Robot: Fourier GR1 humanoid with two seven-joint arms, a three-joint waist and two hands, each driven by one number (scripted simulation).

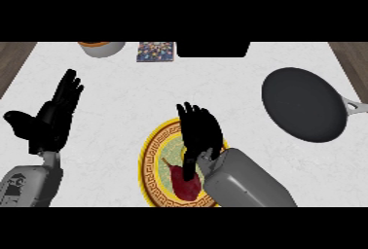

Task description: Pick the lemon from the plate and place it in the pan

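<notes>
Right hand spread over the plate, fruit still lying on it

The plate (151, 156), yellow-rimmed with a gold pattern, lies on the white counter (115, 97). On the plate's near half lies a dark red, pear-shaped fruit (185, 188), its thin end pointing to the plate's left rim; it does not look like a lemon. The right hand (199, 132) hangs over the plate's middle, fingers stretched straight towards the plate's far rim and closed on nothing. Its thumb points down over the fruit's upper part; whether it touches cannot be told. The grey right forearm covers the plate's near right edge.

The dark pan (302, 104) sits well apart from the plate, to its far right, with nothing in it.

The left hand (49, 121) rests well to the plate's left, open, fingers up.

Beyond the plate stand an orange-and-white bowl (102, 47), a patterned box (156, 51) and a black block (213, 48)
</notes>
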